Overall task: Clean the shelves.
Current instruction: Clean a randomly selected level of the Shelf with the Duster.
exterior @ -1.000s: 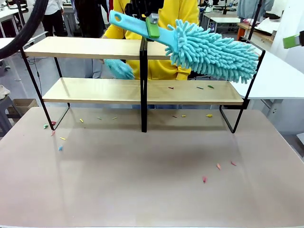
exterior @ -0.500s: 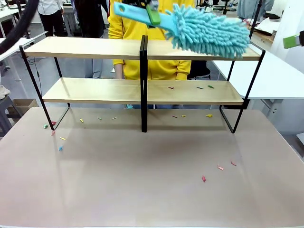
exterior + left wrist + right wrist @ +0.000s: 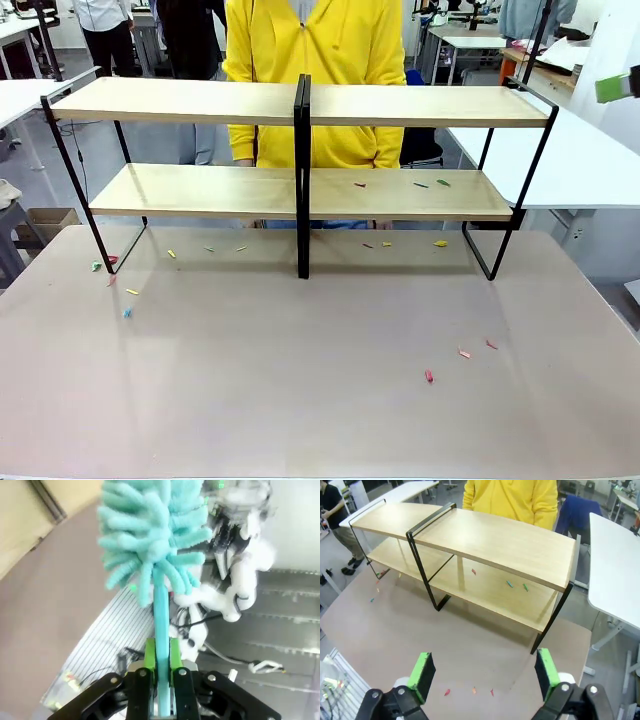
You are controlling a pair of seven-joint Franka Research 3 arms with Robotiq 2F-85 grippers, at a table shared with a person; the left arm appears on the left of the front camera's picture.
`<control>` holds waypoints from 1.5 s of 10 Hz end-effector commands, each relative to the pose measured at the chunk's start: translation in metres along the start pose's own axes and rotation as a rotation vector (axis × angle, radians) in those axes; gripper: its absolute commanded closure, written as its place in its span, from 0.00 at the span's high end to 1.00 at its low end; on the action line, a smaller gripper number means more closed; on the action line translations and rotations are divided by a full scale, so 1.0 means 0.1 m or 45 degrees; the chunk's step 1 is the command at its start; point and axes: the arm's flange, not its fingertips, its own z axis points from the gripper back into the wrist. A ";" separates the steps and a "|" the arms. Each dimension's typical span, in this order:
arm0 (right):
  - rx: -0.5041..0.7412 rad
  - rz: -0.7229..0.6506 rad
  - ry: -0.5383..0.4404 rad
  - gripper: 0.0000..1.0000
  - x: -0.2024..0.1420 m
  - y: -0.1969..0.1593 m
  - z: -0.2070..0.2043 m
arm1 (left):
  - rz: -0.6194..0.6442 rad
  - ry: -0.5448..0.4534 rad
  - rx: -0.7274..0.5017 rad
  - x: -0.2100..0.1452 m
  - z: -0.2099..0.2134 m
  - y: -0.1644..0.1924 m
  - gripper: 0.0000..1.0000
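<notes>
- The shelves (image 3: 200, 100) stand at the far side of the grey-beige bench (image 3: 300, 410): two units side by side, light-wood boards in a thin black frame, spanning nearly the bench's full width.
- A person in a yellow hooded top (image 3: 315, 60) stands just behind the shelves, near the middle.
- Small coloured scraps (image 3: 430, 183) lie on the right-hand lower board. More are scattered on the bench near the left foot of the frame and out toward the near right.
- The left claw (image 3: 161, 652) is clamped on the flat handle of a turquoise microfibre duster (image 3: 150, 540). Its green pads (image 3: 148, 652) press both sides of the handle, and the fluffy head points away from the wrist, above the bench.
- The right claw (image 3: 483, 672) is spread wide and holds nothing. It hangs above the near right part of the bench and looks down at the shelves' right-hand unit.
</notes>
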 end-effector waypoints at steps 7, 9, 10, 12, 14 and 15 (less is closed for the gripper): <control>0.007 -0.003 -0.004 1.00 0.00 -0.01 0.01 | 0.850 0.071 -0.617 -2.38 -1.06 1.00 0.12; 0.007 -0.003 -0.004 1.00 0.00 -0.01 0.01 | 0.354 -0.156 -0.355 -2.75 -1.08 1.00 0.12; 0.007 -0.003 -0.004 1.00 0.00 -0.01 0.01 | 0.087 -0.182 -0.207 -2.95 -1.06 1.04 0.12; 0.007 -0.003 -0.004 1.00 0.00 -0.01 0.01 | 0.084 -0.148 -0.106 -3.15 -0.82 1.23 0.12; 0.007 -0.003 -0.004 1.00 0.00 -0.01 0.01 | 0.214 -0.017 -0.216 -2.99 -0.82 0.81 0.12; 0.007 -0.003 -0.004 1.00 0.00 -0.01 0.01 | 0.214 -0.017 -0.216 -2.99 -0.82 0.81 0.12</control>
